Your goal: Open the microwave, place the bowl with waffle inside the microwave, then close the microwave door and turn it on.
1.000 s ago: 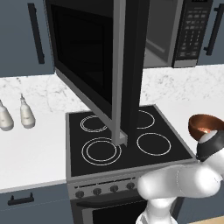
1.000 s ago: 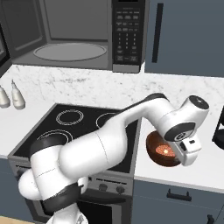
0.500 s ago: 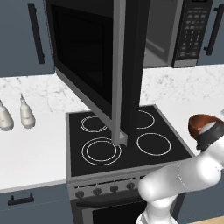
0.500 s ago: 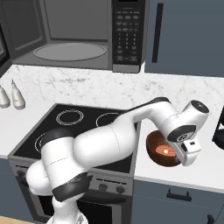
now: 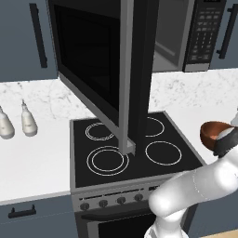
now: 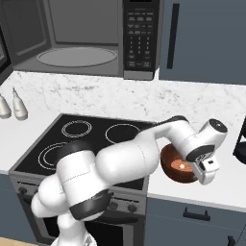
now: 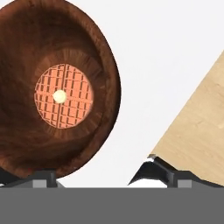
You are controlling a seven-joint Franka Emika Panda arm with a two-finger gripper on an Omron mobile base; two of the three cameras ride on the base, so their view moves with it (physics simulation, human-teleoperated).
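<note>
The reddish-brown bowl (image 6: 169,158) sits on the white counter just right of the stove, with the round orange waffle (image 6: 180,165) lying flat in its bottom. My gripper (image 6: 206,174) hangs over the bowl's right rim, open. In the hand view the bowl (image 7: 26,48) and waffle (image 7: 64,96) sit at the left, and the bowl's rim runs down between my gripper's (image 7: 103,176) two spread fingertips. The microwave (image 6: 139,38) hangs above the stove, its cavity bare. The microwave door (image 5: 97,69) is swung wide open and juts out over the stove. The bowl (image 5: 214,131) also peeks out beside my forearm.
The black stove (image 5: 135,160) with four ring burners lies below the open door. Two pale bottles (image 5: 18,124) stand on the left counter. A black appliance (image 6: 241,141) stands at the right counter edge. The counter's front edge, with wooden floor (image 7: 199,131) below, is close to the bowl.
My gripper has sunk a little lower onto the bowl's right rim, staying open. The bowl, waffle and microwave door have not moved.
</note>
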